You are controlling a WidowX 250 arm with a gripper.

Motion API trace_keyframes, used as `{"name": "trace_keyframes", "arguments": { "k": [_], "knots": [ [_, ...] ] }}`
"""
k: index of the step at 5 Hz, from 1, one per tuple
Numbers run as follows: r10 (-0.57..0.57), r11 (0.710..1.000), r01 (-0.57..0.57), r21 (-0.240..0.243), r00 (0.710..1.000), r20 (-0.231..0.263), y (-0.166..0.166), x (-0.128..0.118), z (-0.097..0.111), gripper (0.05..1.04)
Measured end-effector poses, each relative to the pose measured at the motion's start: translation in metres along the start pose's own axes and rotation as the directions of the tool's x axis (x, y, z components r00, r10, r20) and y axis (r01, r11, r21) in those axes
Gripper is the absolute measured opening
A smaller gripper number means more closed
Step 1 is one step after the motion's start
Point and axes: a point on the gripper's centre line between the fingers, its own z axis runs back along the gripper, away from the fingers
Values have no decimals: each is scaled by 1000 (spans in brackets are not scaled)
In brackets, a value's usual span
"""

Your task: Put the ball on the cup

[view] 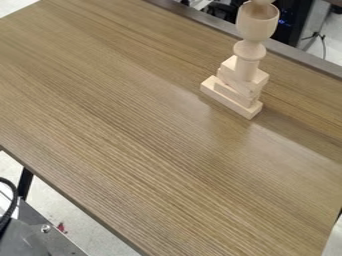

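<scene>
My gripper's jaws are apart, but I cannot tell if they are gripping something. Near the top edge of the camera view, right of its middle, there is a cup (256, 27) of pale, smooth wood. It is round and deep, with a thin rim, and it stands upright on a turned stem (247, 68) which has a rounded bulge below the cup. Just at the rim's far side I see the bottom of a pale, rounded piece, which looks like the ball (262, 1). The view cuts it, so I cannot tell if it touches the cup.

The stem rises from a stack of blocks (257, 80), also pale wood, with flat faces and straight edges. Under them, a long flat block (222, 98) lies on the table (133, 130). The table has a brown wood-look top, and its fine, streaky grain runs at a slant. Beyond its lower left side are 1 black table leg (25, 183), 1 curved black cable (13, 202) and a grey metal plate (61, 239) with 1 round screw (45, 228).
</scene>
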Motion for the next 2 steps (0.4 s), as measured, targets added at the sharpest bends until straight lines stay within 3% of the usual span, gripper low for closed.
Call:
{"name": "trace_keyframes", "arguments": {
  "k": [1, 2],
  "knots": [
    [6, 1000, -6, 3, 1000, 9, -1, 0, -3, 852],
    [17, 1000, -17, 5, 1000, 21, 0, 0, -5, 1007]
  ]
}}
